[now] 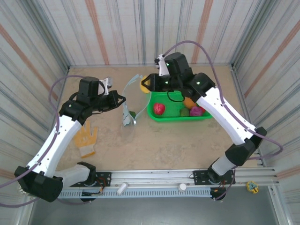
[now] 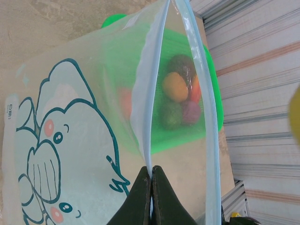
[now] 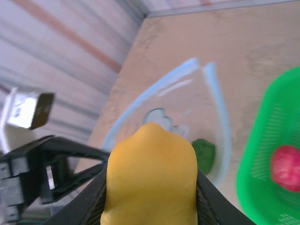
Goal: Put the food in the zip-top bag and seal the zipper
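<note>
Green mesh basket [image 1: 174, 119] sits right of centre on the desk [image 1: 164, 147]. Yellow glove [image 1: 86, 139] lies flat at left, well apart from the basket. Corrugated striped walls [image 1: 122, 28] on three sides. Metal rail [image 1: 154, 175] along near edge, small yellow object [image 1: 252, 187] past its right end.

Scene is lit brightly and evenly from above; only faint, soft shadows are cast on the table [image 1: 164, 145]. Top view is rendered sharp, walls [image 1: 117, 28] splayed by the wide-angle lens. Right wrist view: yellow food [image 3: 150, 178] is blurred close-up, background softened. Left wrist view: basket [image 2: 183, 138] is hazed through the zip-top bag [image 2: 70, 93] film.
</note>
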Tool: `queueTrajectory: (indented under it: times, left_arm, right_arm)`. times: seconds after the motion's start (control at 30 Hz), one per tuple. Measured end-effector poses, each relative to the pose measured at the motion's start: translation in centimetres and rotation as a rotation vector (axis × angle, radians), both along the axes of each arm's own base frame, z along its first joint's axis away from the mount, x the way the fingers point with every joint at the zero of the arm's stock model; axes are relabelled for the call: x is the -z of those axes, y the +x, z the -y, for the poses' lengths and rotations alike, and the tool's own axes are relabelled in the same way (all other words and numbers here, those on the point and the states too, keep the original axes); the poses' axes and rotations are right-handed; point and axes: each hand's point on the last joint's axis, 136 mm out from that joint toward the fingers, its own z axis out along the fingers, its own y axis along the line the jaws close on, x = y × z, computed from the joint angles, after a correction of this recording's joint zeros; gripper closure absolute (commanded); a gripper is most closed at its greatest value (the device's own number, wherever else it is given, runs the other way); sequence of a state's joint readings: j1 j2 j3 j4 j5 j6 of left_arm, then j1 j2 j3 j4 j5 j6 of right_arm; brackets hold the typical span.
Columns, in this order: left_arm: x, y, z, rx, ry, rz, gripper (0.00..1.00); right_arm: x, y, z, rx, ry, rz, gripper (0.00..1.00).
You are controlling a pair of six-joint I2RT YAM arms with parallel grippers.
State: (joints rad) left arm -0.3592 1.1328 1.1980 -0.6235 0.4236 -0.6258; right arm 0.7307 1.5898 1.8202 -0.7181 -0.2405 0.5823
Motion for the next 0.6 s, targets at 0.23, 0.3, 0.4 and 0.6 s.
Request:
queueTrajectory:
  times: [0.23,0.3,0.4,0.6]
  left_arm:
    - [0.0,0.0,0.0,-0.001,0.0,0.001,1.0]
    - [0.0,0.0,0.0,-0.002,0.001,0.001,1.0]
    - [0.0,0.1,-0.1,-0.004,0.003,0.001,1.0]
    - [0.0,0.1,-0.2,-0.011,0.006,0.004,1.0]
  right_arm:
    - [9.2,-0.9,-5.4,-0.1,-0.169,-0.162,0.7]
    - [10.7,-1.8,-5.8,-0.119,-0.206,-0.197,0.7]
    - [11.3,-3.1,-5.9,-0.144,-0.226,-0.228,0.69]
    - [11.8,-4.0,-5.6,-0.154,-0.242,-0.279,0.34]
